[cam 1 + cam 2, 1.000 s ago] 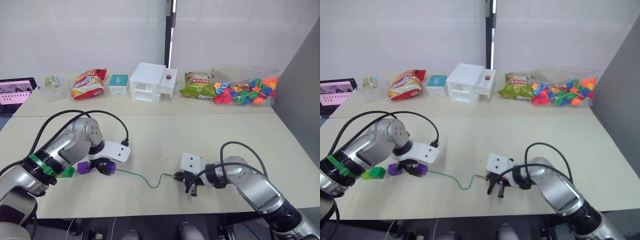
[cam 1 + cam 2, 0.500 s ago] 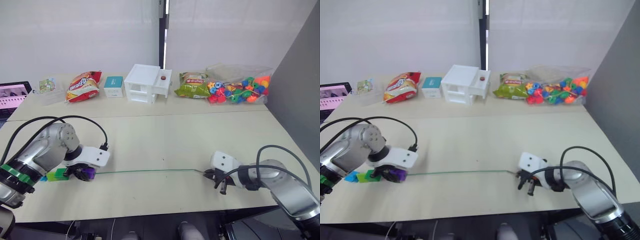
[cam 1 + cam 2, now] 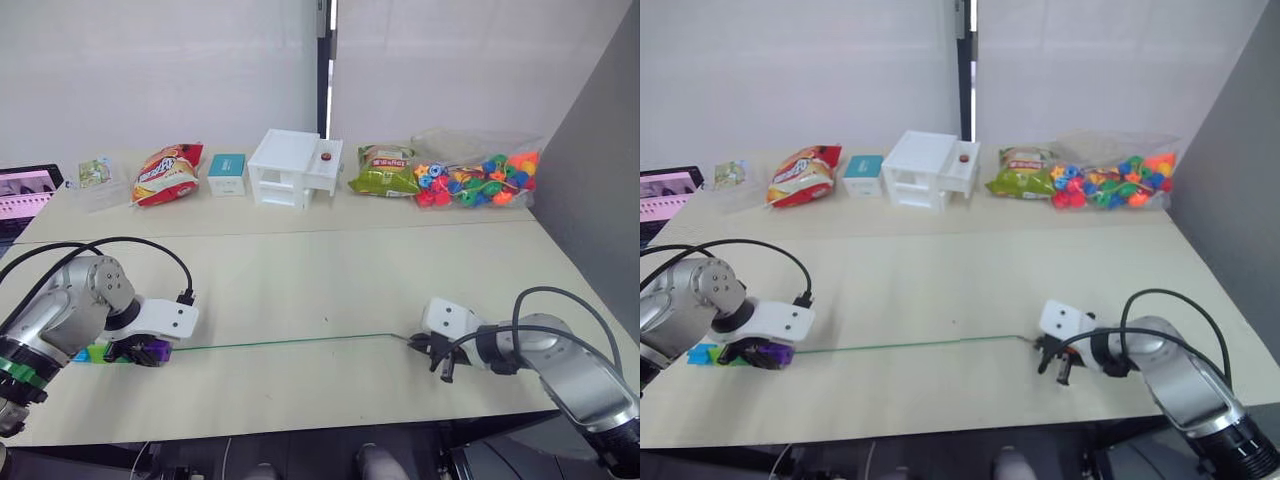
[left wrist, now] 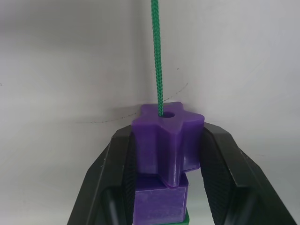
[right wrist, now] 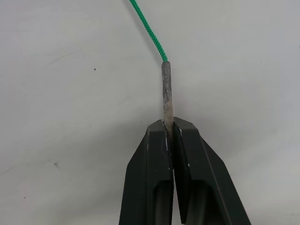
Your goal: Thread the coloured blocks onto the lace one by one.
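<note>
The green lace (image 3: 290,342) lies stretched straight across the table's front half. My left gripper (image 3: 148,352) is shut on a purple block (image 4: 166,136) through whose hole the lace (image 4: 156,56) runs. A second purple block (image 4: 161,204) sits right behind it on the lace. After those come a green block (image 3: 98,352) and a blue one (image 3: 702,354), all in a row at the lace's left end. My right gripper (image 3: 432,352) is shut on the lace's stiff pale tip (image 5: 166,93), low over the table on the right.
Along the far table stand a clear bag of bright round beads (image 3: 475,182), a green snack bag (image 3: 385,170), a white box (image 3: 290,168), a teal box (image 3: 226,172), a red snack bag (image 3: 165,172) and a laptop (image 3: 25,195). The table's front edge is close below both grippers.
My left gripper has slid a little to the left with the blocks. The lace stays taut, and the right gripper has hardly moved.
</note>
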Controlling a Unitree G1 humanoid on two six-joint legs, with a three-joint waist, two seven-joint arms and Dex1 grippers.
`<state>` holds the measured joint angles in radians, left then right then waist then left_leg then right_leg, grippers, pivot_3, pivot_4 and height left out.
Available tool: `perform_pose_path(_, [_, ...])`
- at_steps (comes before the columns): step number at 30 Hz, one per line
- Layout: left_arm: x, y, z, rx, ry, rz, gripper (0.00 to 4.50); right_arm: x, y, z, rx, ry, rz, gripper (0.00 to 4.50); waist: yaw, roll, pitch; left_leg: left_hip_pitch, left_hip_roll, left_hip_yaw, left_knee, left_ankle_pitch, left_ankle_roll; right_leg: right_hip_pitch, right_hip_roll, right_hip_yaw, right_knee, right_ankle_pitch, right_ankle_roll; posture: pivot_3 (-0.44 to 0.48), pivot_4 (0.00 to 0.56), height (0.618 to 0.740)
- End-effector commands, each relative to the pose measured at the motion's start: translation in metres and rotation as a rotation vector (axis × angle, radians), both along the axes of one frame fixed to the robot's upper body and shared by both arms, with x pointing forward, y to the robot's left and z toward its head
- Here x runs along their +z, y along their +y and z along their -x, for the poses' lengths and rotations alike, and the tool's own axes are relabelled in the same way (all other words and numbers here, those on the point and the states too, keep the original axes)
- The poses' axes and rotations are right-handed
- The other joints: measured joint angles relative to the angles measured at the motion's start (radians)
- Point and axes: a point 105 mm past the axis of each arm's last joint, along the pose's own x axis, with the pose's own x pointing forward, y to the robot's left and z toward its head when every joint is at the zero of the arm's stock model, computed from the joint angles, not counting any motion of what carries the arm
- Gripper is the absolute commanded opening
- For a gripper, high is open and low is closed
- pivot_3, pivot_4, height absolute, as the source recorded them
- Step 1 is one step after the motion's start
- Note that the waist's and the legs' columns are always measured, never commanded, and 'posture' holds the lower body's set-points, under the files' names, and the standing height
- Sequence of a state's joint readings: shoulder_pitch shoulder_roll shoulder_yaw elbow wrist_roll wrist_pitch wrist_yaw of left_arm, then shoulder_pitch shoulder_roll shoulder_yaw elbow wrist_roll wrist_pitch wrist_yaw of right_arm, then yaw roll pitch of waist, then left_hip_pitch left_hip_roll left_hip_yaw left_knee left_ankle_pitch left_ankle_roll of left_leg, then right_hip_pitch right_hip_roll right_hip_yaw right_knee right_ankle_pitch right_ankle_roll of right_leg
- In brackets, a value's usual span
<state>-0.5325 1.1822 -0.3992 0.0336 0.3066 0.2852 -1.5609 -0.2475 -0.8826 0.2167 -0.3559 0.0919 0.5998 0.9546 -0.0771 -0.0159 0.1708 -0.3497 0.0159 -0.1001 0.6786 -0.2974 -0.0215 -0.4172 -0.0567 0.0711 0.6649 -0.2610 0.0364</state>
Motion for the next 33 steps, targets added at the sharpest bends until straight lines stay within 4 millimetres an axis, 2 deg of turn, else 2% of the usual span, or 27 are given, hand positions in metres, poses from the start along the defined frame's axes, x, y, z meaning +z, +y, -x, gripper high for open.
perform_pose_path(1, [-0.019,0.000,0.009,0.008,0.063,-0.014,1.38,-0.025,0.003,0.002,-0.018,0.069,0.021,0.00,-0.001,-0.001,-0.001,0.001,0.000,0.000,0.000,0.000,0.000,0.001,0.000,0.000,0.000,0.000,0.000,0.000,0.150,0.740])
perform_pose_path(5, [-0.020,-0.005,0.008,0.007,0.051,0.006,1.38,-0.034,0.004,0.001,-0.034,0.101,0.019,0.00,-0.002,-0.002,-0.002,0.011,0.001,0.000,-0.003,-0.002,0.002,0.016,0.000,0.000,-0.003,-0.005,0.001,0.000,0.150,0.740])
perform_pose_path(9, [-0.020,-0.010,0.007,0.008,0.041,0.027,1.38,-0.041,0.005,0.009,-0.033,0.152,0.002,1.28,0.003,-0.002,-0.003,0.018,0.001,0.000,-0.004,-0.002,0.004,0.025,0.000,0.000,-0.004,-0.011,0.007,0.000,0.150,0.740])
perform_pose_path(11, [-0.017,-0.013,0.004,-0.002,0.017,0.048,2.39,-0.038,0.005,0.008,-0.032,0.140,-0.008,1.93,0.007,-0.002,-0.005,0.019,0.001,0.000,-0.004,-0.003,0.005,0.027,0.000,0.000,-0.004,-0.011,0.007,0.000,0.150,0.740])
perform_pose_path(16, [0.001,-0.014,-0.001,0.001,-0.043,0.087,4.02,-0.017,0.006,0.007,-0.001,0.090,-0.042,3.67,0.016,-0.003,-0.005,0.023,0.000,-0.001,-0.004,-0.004,0.006,0.027,0.000,0.000,-0.004,-0.009,0.002,0.000,0.150,0.740])
perform_pose_path(18, [0.018,-0.012,-0.001,0.029,-0.079,0.125,4.50,-0.001,0.007,0.009,0.015,0.058,-0.082,4.32,0.022,-0.004,-0.004,0.022,0.000,-0.002,-0.004,-0.004,0.006,0.027,0.000,-0.001,-0.005,-0.009,0.003,0.000,0.150,0.740])
perform_pose_path(22, [0.043,-0.017,0.009,0.085,-0.094,0.230,4.50,0.021,0.007,0.019,0.031,0.040,-0.162,4.42,0.031,-0.006,-0.002,0.006,0.000,-0.003,0.000,-0.004,0.006,0.010,-0.001,-0.001,-0.002,-0.009,0.002,0.000,0.150,0.740])
perform_pose_path(25, [0.076,-0.008,0.014,0.207,-0.202,0.393,4.50,0.049,0.003,0.028,-0.006,0.015,-0.320,4.42,0.031,-0.006,-0.002,-0.005,-0.002,-0.003,0.001,-0.003,0.006,-0.003,-0.003,-0.001,0.001,-0.008,0.001,0.000,0.150,0.740])
perform_pose_path(26, [0.081,-0.004,0.017,0.256,-0.229,0.452,4.50,0.055,0.000,0.029,-0.026,0.008,-0.356,4.42,0.029,-0.006,-0.002,-0.008,-0.002,-0.003,0.001,-0.003,0.005,-0.006,-0.003,-0.001,0.002,-0.008,0.001,0.000,0.150,0.740])
perform_pose_path(29, [0.083,0.009,0.024,0.440,-0.349,0.680,4.50,0.063,-0.012,0.031,-0.112,-0.013,-0.440,4.42,0.031,-0.005,-0.002,-0.005,-0.001,-0.003,-0.002,-0.004,0.007,-0.004,-0.003,-0.002,0.002,-0.007,0.000,0.000,0.150,0.740])
perform_pose_path(33, [0.080,0.020,0.052,0.562,-0.498,0.949,4.50,0.058,-0.034,0.028,-0.265,-0.044,-0.532,4.42,0.034,-0.006,-0.001,-0.005,-0.001,-0.002,-0.001,-0.005,0.007,-0.003,-0.003,-0.002,0.000,-0.007,0.000,0.000,0.150,0.740])
